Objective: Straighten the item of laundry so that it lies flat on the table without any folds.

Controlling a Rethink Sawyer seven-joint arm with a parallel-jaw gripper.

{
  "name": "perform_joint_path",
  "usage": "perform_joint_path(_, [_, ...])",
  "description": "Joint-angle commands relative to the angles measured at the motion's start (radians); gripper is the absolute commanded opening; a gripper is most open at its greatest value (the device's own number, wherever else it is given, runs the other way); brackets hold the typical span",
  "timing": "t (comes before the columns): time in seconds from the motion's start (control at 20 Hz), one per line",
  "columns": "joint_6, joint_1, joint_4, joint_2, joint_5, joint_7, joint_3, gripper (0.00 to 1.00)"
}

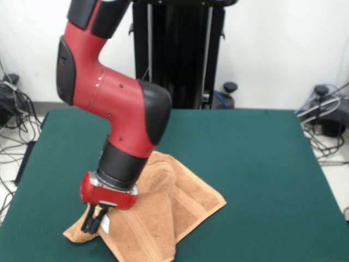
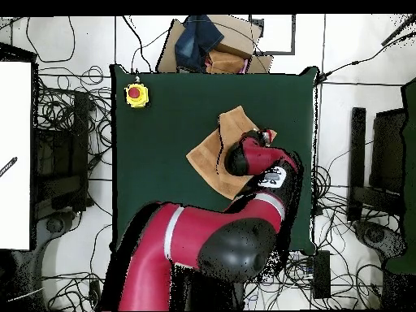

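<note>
Towel (image 1: 163,218) of tan-orange terry lies rumpled and folded on the green felt table (image 1: 262,164). Black gripper (image 1: 94,222) rests on its near-left corner; whether it pinches the cloth, I cannot tell.

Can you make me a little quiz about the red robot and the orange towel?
1. True or false: the towel lies perfectly flat on the green table.
2. In the front view, where is the gripper? A) high above the table B) down at a corner of the towel C) beside the yellow box with the red button
3. Fill in: the robot's arm is black and ____.

Key: 1 false, it has folds and a raised ridge. 2 B. 3 red.
</note>
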State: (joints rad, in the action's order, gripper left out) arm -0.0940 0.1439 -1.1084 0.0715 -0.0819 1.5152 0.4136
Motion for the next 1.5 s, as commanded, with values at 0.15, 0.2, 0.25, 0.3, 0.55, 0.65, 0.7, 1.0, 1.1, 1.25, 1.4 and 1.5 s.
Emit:
perform_joint_path(0.15, [0.068,-0.047,-0.036,0.018,0.057,0.184,-0.006,0.00])
perform_joint_path(0.2, [0.067,-0.046,-0.035,0.017,0.057,0.183,-0.008,0.00])
perform_joint_path(0.25, [0.066,-0.044,-0.035,0.016,0.056,0.181,-0.009,0.00])
perform_joint_path(0.3, [0.063,-0.041,-0.033,0.017,0.056,0.181,-0.012,0.00])
perform_joint_path(0.55, [0.046,-0.028,-0.029,0.022,0.053,0.180,-0.024,0.00])
perform_joint_path(0.65, [0.038,-0.025,-0.030,0.022,0.051,0.181,-0.030,0.00])
perform_joint_path(0.7, [0.033,-0.022,-0.031,0.022,0.048,0.180,-0.034,0.00])
perform_joint_path(1.0, [0.071,-0.067,-0.027,0.043,0.080,0.189,0.036,0.00])
perform_joint_path(1.1, [0.091,-0.113,-0.032,0.058,0.111,0.205,0.108,0.00])
perform_joint_path(1.25, [0.115,-0.149,-0.040,0.069,0.143,0.214,0.164,0.00])
perform_joint_path(1.4, [0.135,-0.178,-0.049,0.071,0.174,0.219,0.202,0.00])
perform_joint_path(1.5, [0.133,-0.187,-0.053,0.073,0.186,0.219,0.209,0.00])
